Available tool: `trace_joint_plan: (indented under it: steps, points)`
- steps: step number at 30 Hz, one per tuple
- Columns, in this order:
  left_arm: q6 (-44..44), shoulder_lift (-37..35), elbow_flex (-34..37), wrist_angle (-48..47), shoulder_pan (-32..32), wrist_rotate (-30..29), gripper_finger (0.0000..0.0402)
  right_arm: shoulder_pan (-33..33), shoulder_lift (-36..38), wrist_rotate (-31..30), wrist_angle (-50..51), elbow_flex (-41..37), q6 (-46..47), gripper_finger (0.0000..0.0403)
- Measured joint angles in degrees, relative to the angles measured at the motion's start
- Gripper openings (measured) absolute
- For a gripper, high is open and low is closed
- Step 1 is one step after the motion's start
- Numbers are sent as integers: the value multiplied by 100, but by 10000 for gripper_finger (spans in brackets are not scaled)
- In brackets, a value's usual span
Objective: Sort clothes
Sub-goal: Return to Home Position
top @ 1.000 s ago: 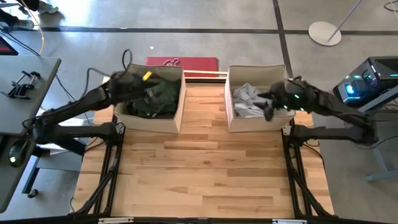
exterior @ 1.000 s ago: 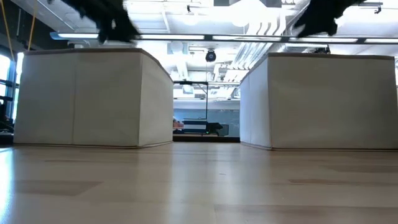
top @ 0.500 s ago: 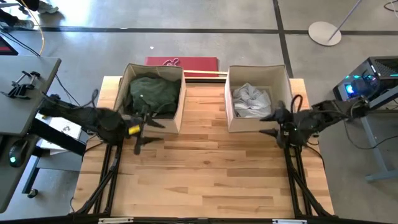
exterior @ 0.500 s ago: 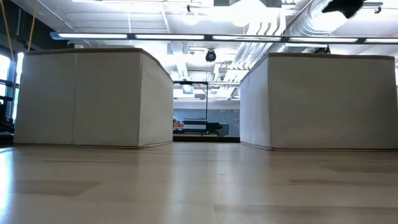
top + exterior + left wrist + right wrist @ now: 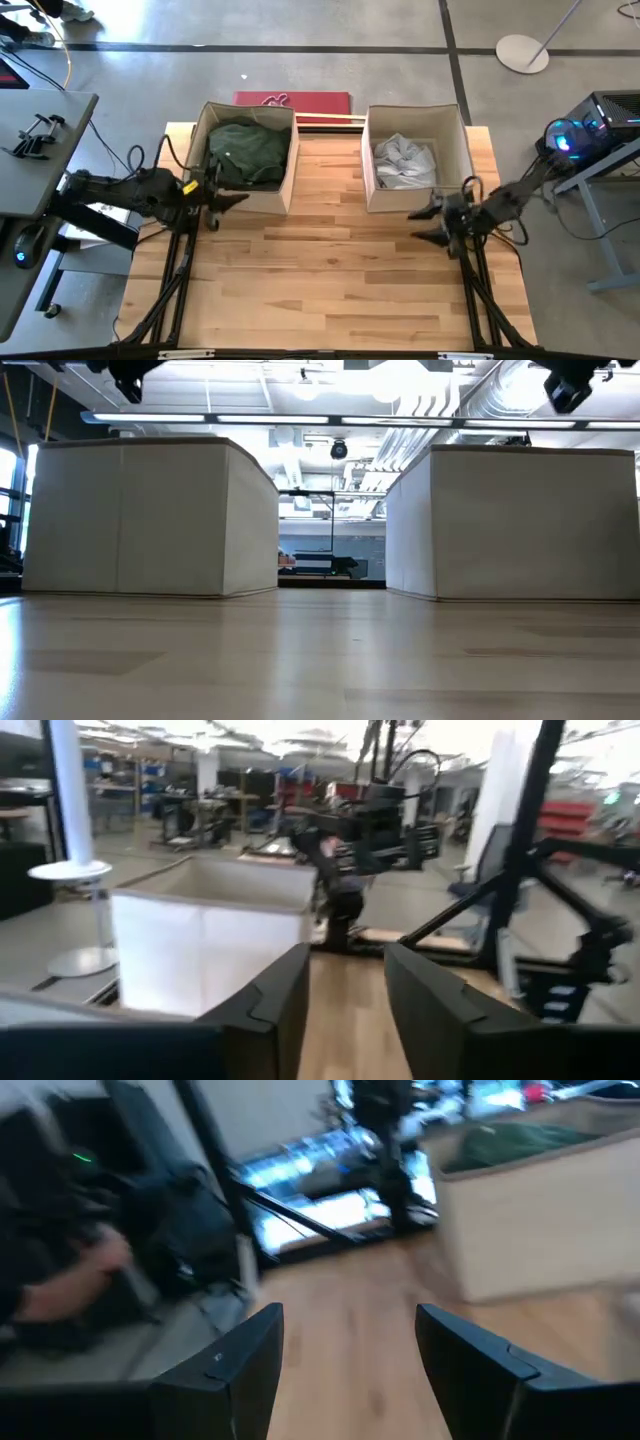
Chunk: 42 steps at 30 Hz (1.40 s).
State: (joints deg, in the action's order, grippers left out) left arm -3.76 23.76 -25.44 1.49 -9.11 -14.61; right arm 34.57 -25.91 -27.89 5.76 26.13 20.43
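A dark green garment (image 5: 245, 150) lies in the left beige box (image 5: 290, 185). It also shows in the right wrist view (image 5: 520, 1142). A light grey-white garment (image 5: 403, 162) lies in the right beige box (image 5: 367, 190). The other clothes do not show. My left gripper (image 5: 232, 200) is open and empty, in front of the left box's near left corner, fingers pointing toward the table's right; it also shows in its wrist view (image 5: 345, 1010). My right gripper (image 5: 420, 225) is open and empty, in front of the right box's near right corner, pointing left; it also shows in its wrist view (image 5: 350, 1370).
The two boxes stand side by side at the table's far edge with a gap between them (image 5: 330, 560). Bare wooden tabletop (image 5: 330, 280) lies in front of them. A red flat object (image 5: 292, 100) lies on the floor beyond the table.
Both grippers have left the space above their boxes. My left gripper has gone toward the table's near edge, my right gripper too. The dark green garment now shows uncovered in the left box.
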Motion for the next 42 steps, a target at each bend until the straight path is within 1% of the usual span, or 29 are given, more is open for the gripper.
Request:
trace_joint_plan:
  steps: [3,6,8,10,12,14,16,18,20,21,22,24,28,30,31,33,35,37,42]
  points:
    - [197,-4,3,-119,366,79,94,0,11,168,-1322,-761,-228,216]
    - [378,-82,3,-246,777,233,68,0,18,185,-2055,-1249,-266,216]
    - [435,-207,3,-396,1055,340,51,-2,47,160,-2367,-1482,-354,216]
    - [546,-403,3,-629,1358,300,35,-2,125,-54,-2602,-1675,-405,216]
    - [646,-637,3,-825,1708,181,19,-7,247,-266,-2671,-1820,-442,216]
    - [686,-833,3,-911,2058,239,6,-8,395,-359,-2662,-1874,-422,216]
    - [561,-949,3,-949,2345,596,2,-7,517,-357,-2666,-1882,-415,216]
    - [215,-989,3,-934,2523,1249,1,-7,623,-359,-2678,-1882,-402,216]
    - [-278,-951,1,-953,2535,2102,0,-7,686,-361,-2674,-1882,-400,216]
    - [-507,-902,1,-1013,2476,2359,0,-7,696,-360,-2673,-1882,-399,216]
    - [-727,-832,23,-1058,2377,2439,0,-7,697,-362,-2673,-1882,-397,216]
    - [-1033,-658,190,-1044,2098,2284,0,-7,693,-397,-2663,-1882,-398,216]
    - [-1325,-107,491,-1493,1518,1955,0,-7,693,-492,-2660,-1882,-442,216]
    - [-1412,222,589,-1505,1268,1831,0,-7,693,-503,-2660,-1882,-442,216]
    - [-1428,344,631,-1434,1167,1710,0,-7,693,-506,-2659,-1882,-442,216]
    - [-1325,625,678,-1352,1072,1144,0,-7,694,-506,-2658,-1882,-456,216]
    - [-1055,841,689,-1287,1112,474,0,-7,693,-517,-2659,-1882,-539,216]
    - [-742,978,698,-1244,1273,1,0,-7,693,-627,-2641,-1882,-598,216]
    - [-180,976,738,-920,1965,-73,0,-7,693,-676,-2568,-1882,-513,216]
